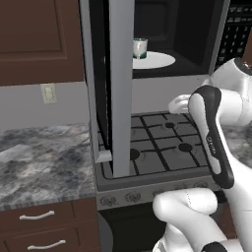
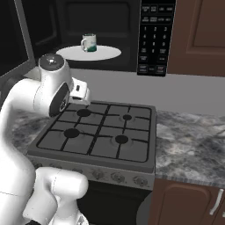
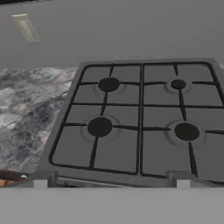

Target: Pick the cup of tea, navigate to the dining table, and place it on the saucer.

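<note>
Sitting on the microwave's white turntable (image 2: 101, 54), the cup of tea (image 2: 88, 42) (untouched); gripper (image 3: 111, 183) fingers spread, holding nothing, above the stove (image 3: 140, 113).

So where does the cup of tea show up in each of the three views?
Left base view: the cup of tea is at top centre, on the white turntable plate inside the open microwave.
Right base view: upper left of centre, on the same plate.
Hand view: not in it.
Shared landmark: the four-burner gas hob, below the microwave.
</note>
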You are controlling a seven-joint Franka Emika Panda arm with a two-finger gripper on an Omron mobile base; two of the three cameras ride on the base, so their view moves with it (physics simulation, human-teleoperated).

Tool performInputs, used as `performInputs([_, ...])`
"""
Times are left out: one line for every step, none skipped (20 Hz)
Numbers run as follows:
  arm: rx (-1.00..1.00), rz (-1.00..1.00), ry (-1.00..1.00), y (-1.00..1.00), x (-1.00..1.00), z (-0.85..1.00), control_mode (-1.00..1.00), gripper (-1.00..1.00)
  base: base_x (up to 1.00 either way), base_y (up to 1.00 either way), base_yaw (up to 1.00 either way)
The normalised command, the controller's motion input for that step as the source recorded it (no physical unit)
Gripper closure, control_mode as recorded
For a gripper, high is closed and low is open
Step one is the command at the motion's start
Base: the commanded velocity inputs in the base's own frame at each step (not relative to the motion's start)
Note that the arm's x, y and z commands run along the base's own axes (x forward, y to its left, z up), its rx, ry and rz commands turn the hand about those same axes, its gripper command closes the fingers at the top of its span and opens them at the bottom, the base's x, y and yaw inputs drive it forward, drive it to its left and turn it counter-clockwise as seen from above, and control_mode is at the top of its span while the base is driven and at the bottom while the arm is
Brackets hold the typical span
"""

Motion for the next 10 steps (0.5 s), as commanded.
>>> performInputs([0.13, -0.01, -0.49, 0.46, -0.02, 0.21, -1.0, -1.0, 0.0, 0.0, 0.0])
performInputs([0.13, -0.11, -0.45, 0.69, 0.0, 0.5, -1.0, -1.0, 0.0, 0.0, 0.0])
performInputs([0.09, -0.11, -0.35, 0.77, 0.03, 0.68, -1.0, -1.0, 0.0, 0.0, 0.0])
performInputs([0.09, -0.11, -0.21, 0.63, 0.14, 0.69, -1.0, -1.0, 0.0, 0.0, 0.0])
performInputs([0.08, -0.09, -0.11, 0.5, 0.21, 0.81, -1.0, -1.0, 0.0, 0.0, 0.0])
performInputs([0.06, -0.09, -0.06, 0.44, 0.23, 0.89, -1.0, -1.0, 0.0, 0.0, 0.0])
performInputs([0.03, -0.11, -0.06, 0.49, 0.31, 0.97, -1.0, -1.0, 0.0, 0.0, 0.0])
performInputs([0.0, -0.13, -0.01, 0.53, 0.42, 0.96, -1.0, -1.0, 0.0, 0.0, 0.0])
performInputs([0.0, -0.13, 0.0, 0.43, 0.41, 1.0, -1.0, -1.0, 0.0, 0.0, 0.0])
performInputs([0.0, -0.13, 0.0, 0.38, 0.41, 0.94, -1.0, -1.0, 0.0, 0.0, 0.0])
